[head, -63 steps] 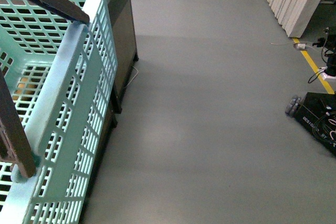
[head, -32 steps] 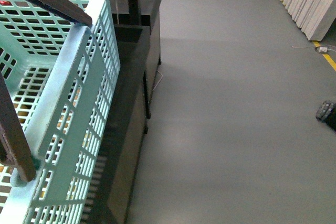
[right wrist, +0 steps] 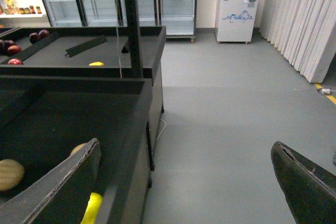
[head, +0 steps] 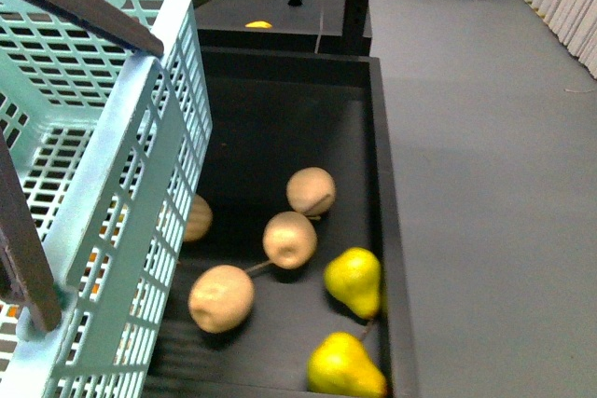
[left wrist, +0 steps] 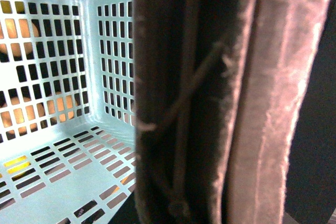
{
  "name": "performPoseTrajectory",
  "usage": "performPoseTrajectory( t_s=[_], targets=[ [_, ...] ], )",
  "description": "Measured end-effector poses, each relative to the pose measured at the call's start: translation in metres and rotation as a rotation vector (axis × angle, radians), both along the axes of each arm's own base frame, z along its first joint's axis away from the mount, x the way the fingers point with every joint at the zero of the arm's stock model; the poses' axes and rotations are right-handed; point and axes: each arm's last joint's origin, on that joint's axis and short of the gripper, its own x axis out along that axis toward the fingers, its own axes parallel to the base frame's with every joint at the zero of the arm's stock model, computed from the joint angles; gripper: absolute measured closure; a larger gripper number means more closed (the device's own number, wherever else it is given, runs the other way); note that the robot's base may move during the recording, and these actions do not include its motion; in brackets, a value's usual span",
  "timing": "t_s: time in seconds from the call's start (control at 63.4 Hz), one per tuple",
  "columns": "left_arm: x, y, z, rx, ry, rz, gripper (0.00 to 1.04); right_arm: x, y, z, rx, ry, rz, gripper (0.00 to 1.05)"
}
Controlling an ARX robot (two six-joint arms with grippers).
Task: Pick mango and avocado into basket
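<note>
1. The basket [head: 140,165] fills the near left of the front view. It is pale turquoise plastic with slotted walls and floor, and a brown handle [head: 84,2] slants across its rim.
2. The left wrist view looks inside and shows only bare slotted floor. The orange and yellow glows seem to come through the slots from outside, so the basket looks empty and neither fruit appears to be in yet.
3. As for the mango, one small yellow fruit [head: 258,23] lies in the far section of the black bin [head: 280,118], well apart from the basket. It could be the mango, but it is too small to tell.
4. No avocado is in view; nothing dark green shows anywhere.
5. The right gripper [right wrist: 186,148] has its jaws released and spread wide, with nothing between them. Its dark fingers [right wrist: 63,187] look scuffed along the edges.
6. The left gripper itself cannot be made out. The handle sits right against that camera, a fuzzy, ridged brown, so whether those jaws are clamped cannot be told.
7. Just beside the basket lie round, matte brown pears [head: 289,238] and glossy, necked yellow pears [head: 353,279], none of them wanted.
8. Both picks and both drops look still to be done.
</note>
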Motion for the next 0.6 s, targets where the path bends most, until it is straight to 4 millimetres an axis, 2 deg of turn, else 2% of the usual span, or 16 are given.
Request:
performPoseTrajectory(
  t_s=[0.599],
  targets=[
    [0.0000, 0.0001, 0.0000, 0.002, 0.000, 0.002, 0.91, 0.0000, 0.0001, 0.0000, 0.000, 0.000, 0.003, 0.09]
  ],
)
